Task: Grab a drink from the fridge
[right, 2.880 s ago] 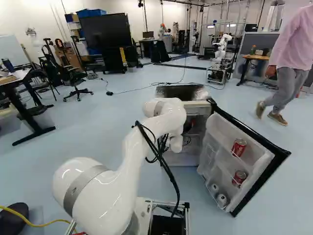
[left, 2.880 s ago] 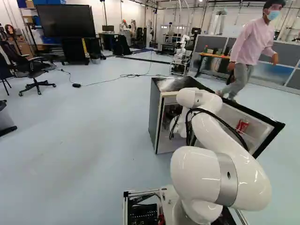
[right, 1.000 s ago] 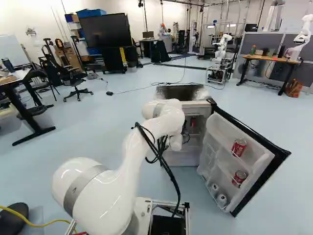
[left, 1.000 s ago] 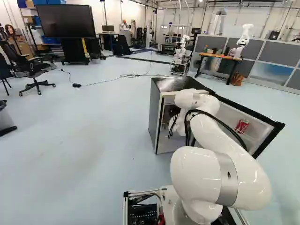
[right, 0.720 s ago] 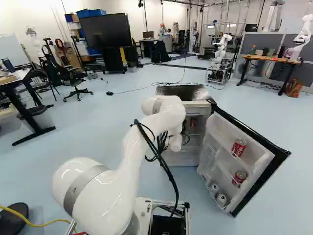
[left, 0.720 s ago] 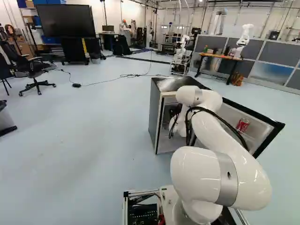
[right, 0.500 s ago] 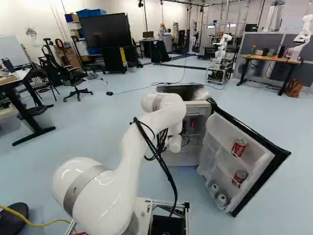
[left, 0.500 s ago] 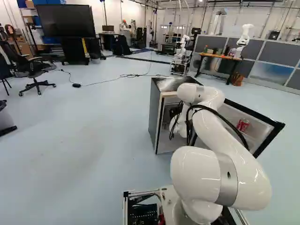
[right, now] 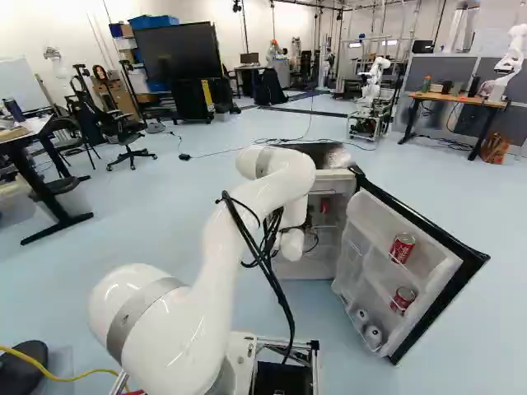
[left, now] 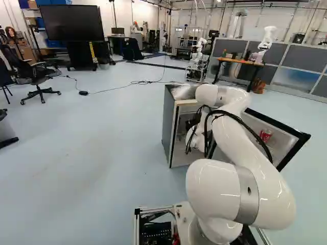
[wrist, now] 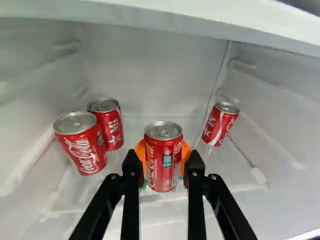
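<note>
Here, black gripper (left: 190, 123), fingers partly apart, clasps upright red can (wrist: 163, 162) between orange pads (wrist: 141, 154); paired cans (wrist: 81, 150) stand beyond one finger, single can (wrist: 220, 125) beyond other.

dark screen (left: 71, 23) beyond office chair (left: 34, 73)

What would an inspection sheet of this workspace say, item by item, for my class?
Surface: see-through shelf in the fridge; pale floor.
Job's things: fridge door open; middle can gripped, three more red cans around it; door shelves hold upper can and lower can.
Clutter: brown bag under a desk.
Gripper: gripper closed on the middle can, an orange pad each side.
Cables: black cables looped along the arm; yellow cable on the floor.
Surroundings: office chair, large screen, another robot.
</note>
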Robot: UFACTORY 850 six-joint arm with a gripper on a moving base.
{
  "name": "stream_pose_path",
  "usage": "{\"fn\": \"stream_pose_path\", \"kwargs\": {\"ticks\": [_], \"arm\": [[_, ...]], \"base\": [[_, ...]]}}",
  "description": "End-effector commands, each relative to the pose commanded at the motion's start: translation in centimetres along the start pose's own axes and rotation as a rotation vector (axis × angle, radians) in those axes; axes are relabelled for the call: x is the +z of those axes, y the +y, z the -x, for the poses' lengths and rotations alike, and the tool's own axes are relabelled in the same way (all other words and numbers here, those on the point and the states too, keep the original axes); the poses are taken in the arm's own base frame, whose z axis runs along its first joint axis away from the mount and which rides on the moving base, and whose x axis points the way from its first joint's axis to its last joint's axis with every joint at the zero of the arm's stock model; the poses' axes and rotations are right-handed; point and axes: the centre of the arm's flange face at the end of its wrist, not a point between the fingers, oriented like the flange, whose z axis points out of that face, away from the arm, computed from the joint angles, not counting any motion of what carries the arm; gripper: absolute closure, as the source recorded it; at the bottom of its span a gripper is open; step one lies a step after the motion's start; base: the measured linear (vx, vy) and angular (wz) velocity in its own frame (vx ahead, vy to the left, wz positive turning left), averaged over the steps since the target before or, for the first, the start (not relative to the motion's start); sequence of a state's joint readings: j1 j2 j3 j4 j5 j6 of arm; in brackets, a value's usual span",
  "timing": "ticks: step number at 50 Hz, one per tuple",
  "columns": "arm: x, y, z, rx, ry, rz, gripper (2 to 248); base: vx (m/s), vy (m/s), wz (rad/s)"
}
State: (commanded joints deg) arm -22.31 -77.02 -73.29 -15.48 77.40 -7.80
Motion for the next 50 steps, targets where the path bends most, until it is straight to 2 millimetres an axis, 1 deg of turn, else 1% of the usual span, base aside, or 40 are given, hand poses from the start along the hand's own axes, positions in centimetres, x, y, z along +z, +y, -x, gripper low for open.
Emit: {"fn": "stream_pose_path", "kwargs": {"ticks": [50], "arm": [[-11.9, -0.1, -6.4, 0.04, -0.104, 0.015, 161]], "base": [[0.0, 0.0, 0.0]]}}
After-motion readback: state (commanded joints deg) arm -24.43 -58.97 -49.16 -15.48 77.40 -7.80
